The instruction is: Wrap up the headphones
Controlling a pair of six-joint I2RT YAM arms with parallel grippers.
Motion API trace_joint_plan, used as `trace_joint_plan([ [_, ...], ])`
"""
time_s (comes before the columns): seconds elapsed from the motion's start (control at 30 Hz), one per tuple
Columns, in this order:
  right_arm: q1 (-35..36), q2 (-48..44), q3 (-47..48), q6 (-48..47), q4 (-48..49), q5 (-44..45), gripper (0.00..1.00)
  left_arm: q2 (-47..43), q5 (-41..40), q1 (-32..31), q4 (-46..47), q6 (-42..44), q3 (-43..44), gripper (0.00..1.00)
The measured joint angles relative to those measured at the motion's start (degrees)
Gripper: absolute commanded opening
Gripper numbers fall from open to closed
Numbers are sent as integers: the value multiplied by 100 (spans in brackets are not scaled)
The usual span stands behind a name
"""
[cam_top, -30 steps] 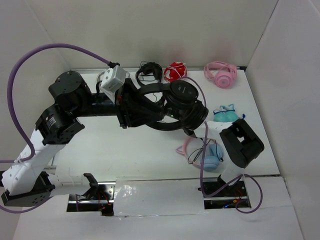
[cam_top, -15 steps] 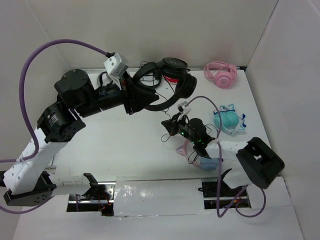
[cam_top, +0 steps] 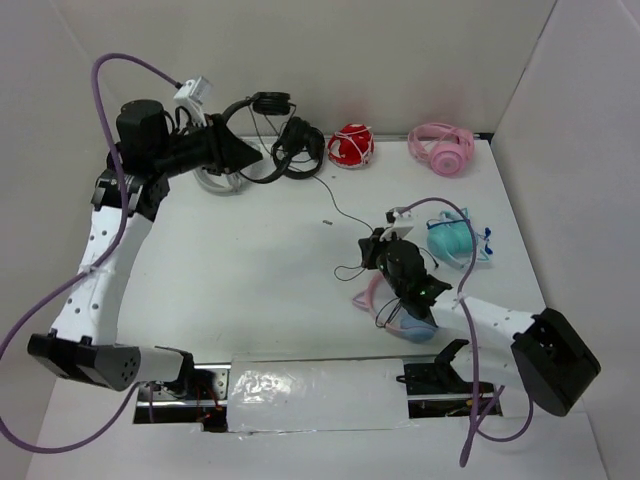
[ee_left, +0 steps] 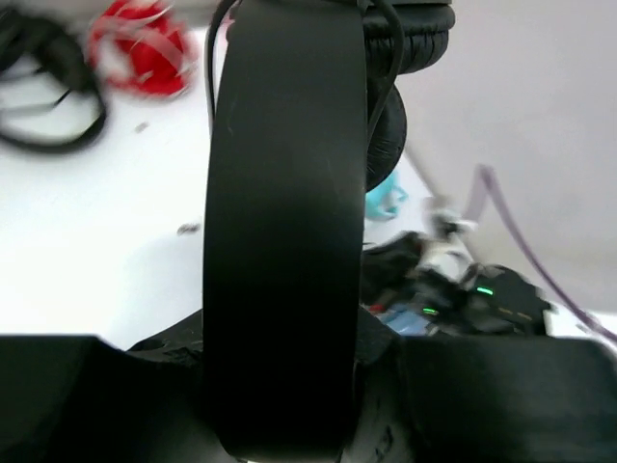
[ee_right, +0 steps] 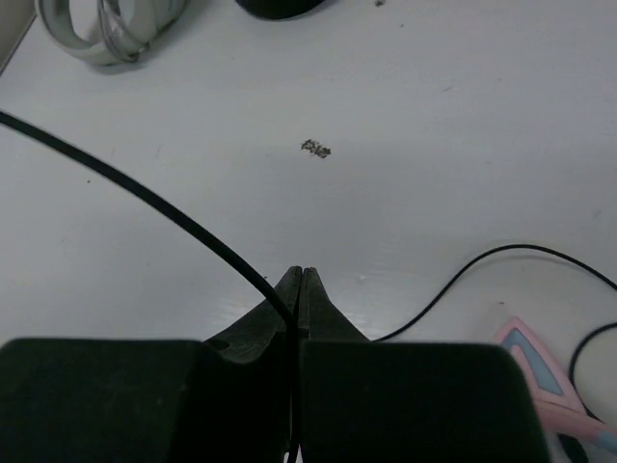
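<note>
Black over-ear headphones (ee_left: 284, 222) clamped in left gripper (cam_top: 232, 152), far left; right gripper (ee_right: 297, 280) pinches their thin black cord (ee_right: 145, 198). Wind under steady tension.

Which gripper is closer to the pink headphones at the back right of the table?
Right. The right gripper sits in front of the pink headphones, slightly left, pinching the cord. The left gripper is far left along the back edge, gripping the black headphones.
</note>
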Motion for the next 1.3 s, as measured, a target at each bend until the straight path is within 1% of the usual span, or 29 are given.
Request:
trace_joint_plan([
  [0.17, 35, -780, -72, 17, -588, 509, 0, 433, 63, 798, 15, -282, -450, 0],
  [0.23, 74, -1084, -74, -9, -750, 767, 0, 531, 129, 1021, 66, -332, -621, 0],
  [0.37, 227, -1335, -35, -105, -1110, 1484, 0, 557, 557, 1327, 192, -417, -1082, 0],
  [0.47, 422, -1309, 31, -321, -1394, 1832, 0, 564, 632, 1373, 254, -474, -1351, 0],
  [0.6, 1075, -1244, 293, -911, -1517, 2055, 0, 614, 262, 1161, 280, -544, -1543, 0],
  [0.7, 1620, -1056, 682, -1561, -1410, 2208, 0, 719, -195, 763, 319, -544, -1786, 0],
  [0.77, 1838, -942, 1049, -2057, -1340, 2197, 0, 802, -400, 511, 308, -549, -2087, 0],
  [0.9, 1897, -944, 1757, -3047, -1126, 2131, 0, 979, -925, 111, 146, -564, -2752, 0],
  [1.0, 1893, -1010, 2243, -3670, -1115, 1821, 0, 994, -938, -52, 44, -579, -3147, 0],
  [1.23, 1856, -846, 3038, -4736, -1416, 1047, 0, 1003, -778, -584, 275, -540, -3237, 0],
  [1.3, 1779, -756, 3244, -4948, -1585, 636, 0, 1038, -704, -800, 339, -494, -3233, 0],
])
